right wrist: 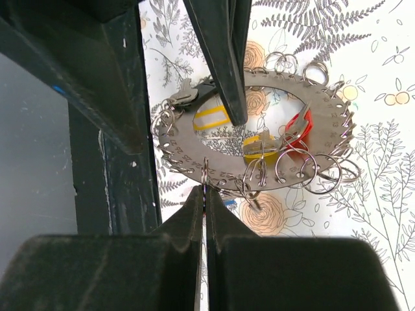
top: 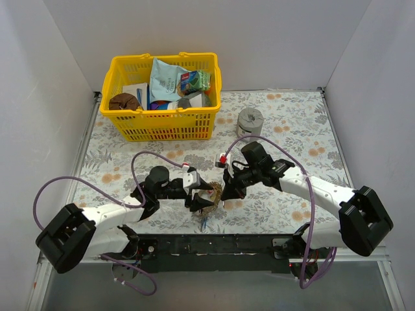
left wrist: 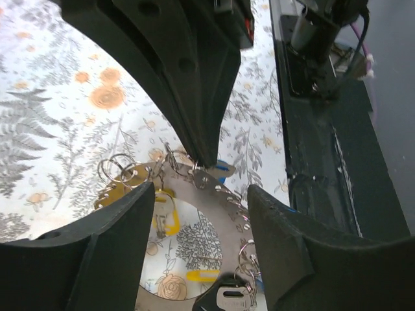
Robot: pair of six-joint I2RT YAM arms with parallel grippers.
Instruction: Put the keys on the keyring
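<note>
1 gripper (right) seemingly pinches keyring.

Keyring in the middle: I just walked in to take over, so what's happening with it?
Both arms meet at the keyring, which already carries several keys. The right gripper is shut on a split ring at its rim. The left gripper stands open, a finger on each side of the band.

keyring front-ctr held above table | basket back-left | cylinder rt of basket
</note>
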